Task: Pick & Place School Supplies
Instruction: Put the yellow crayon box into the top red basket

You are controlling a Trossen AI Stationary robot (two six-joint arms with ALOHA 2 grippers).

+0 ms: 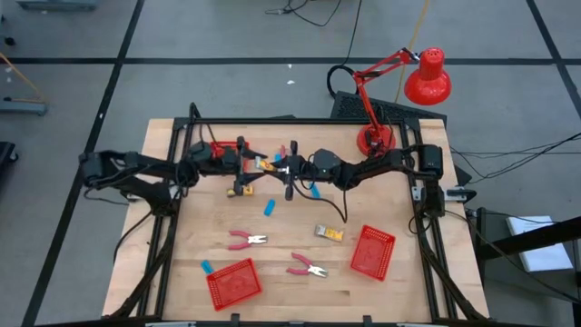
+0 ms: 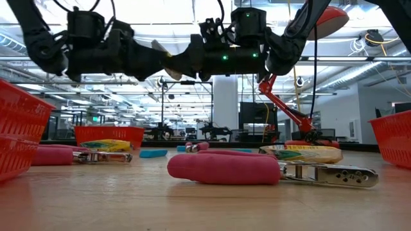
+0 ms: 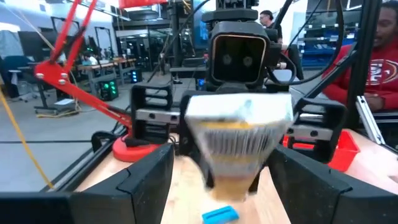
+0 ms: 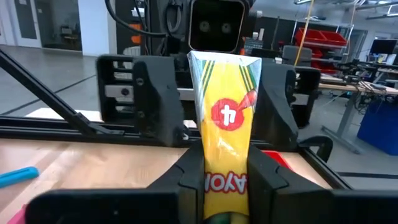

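Above the far middle of the wooden surface (image 1: 290, 263), the two arms meet nose to nose, well clear of the wood. The right end effector (image 4: 227, 180) is clenched on a yellow crayon packet (image 4: 227, 124), its two dark fingers pressed against the packet's sides. The packet's far end reaches in between the fingers of the left end effector (image 3: 219, 171), whose jaws stand spread on either side of it; whether they touch it cannot be told. In the left wrist view the same packet shows end-on and blurred.

On the surface lie the other supplies: two pink-handled pliers (image 1: 247, 240) and (image 1: 309, 267) toward the near side, a second yellow packet (image 1: 329, 232) just beside a red mesh basket (image 1: 373, 252), and light-blue blocks, one (image 1: 270, 208) near the middle and one (image 1: 206, 267) by another red mesh basket (image 1: 234, 282) at the near left. A third red basket (image 1: 221, 151) sits at the far left, partly under the left arm.

A red desk lamp (image 1: 399, 86) stands at the far right corner (its head hangs out past the surface's edge). A person in a red shirt (image 3: 373, 62) sits in the room beyond.
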